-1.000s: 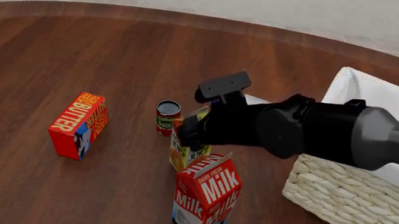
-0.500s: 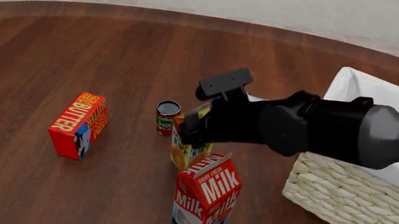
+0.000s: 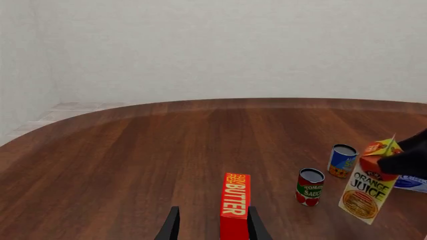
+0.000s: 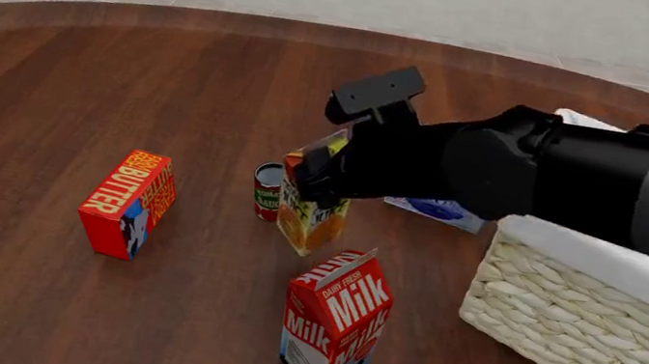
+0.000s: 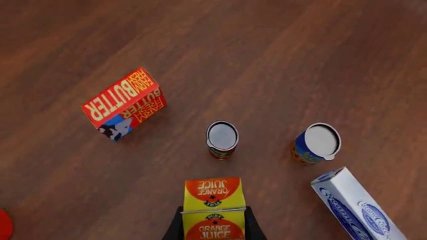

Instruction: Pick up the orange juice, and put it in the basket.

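The right gripper (image 4: 320,179) is clamped on the top of the orange juice carton (image 4: 310,207), its fingers (image 5: 250,227) pressed against both sides of the gable, and the carton hangs tilted, clear of the table (image 4: 121,62). Just above it in the wrist view stand the tomato sauce can (image 5: 222,138) and a blue can (image 5: 315,143), with a blue-and-white box (image 5: 357,205) beside the gripper. The Butter box (image 4: 130,201) stands well off to the gripper's left, the Milk carton (image 4: 335,325) nearer the camera, and the basket (image 4: 590,322) to its right, under the arm. The left gripper (image 3: 211,226) hangs low with jaws apart, holding nothing, facing the Butter box.
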Robot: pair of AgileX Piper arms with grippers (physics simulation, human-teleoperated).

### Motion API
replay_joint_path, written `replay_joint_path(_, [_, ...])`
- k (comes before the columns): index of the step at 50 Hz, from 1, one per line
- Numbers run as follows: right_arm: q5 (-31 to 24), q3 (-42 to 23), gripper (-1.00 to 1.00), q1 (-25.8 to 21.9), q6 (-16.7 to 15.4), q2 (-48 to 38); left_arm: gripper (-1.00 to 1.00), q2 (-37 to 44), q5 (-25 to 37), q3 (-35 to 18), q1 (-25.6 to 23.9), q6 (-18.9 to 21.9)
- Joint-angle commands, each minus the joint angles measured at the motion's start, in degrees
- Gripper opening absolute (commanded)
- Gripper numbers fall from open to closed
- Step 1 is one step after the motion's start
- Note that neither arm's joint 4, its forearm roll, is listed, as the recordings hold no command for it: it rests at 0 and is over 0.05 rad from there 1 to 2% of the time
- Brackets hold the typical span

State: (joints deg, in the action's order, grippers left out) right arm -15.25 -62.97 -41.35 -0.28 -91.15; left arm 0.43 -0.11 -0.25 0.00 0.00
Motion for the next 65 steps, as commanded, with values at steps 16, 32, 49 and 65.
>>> replay_joint_path(16, [-7.8,-7.8,-1.00,-0.4,-1.7,6.3,1.00,0.0,0.0,0.0,0.0,0.0])
replay_joint_path(32, [-13.3,-12.4,-1.00,-0.9,-4.2,9.6,1.00,0.0,0.0,0.0,0.0,0.0])
replay_joint_path(49, [-20.1,-21.4,-1.00,-1.1,-6.6,11.9,1.00,0.0,0.0,0.0,0.0,0.0])
replay_joint_path(65, [-25.2,-28.3,-1.00,-1.5,-8.4,11.5,1.00,0.0,0.0,0.0,0.0,0.0])
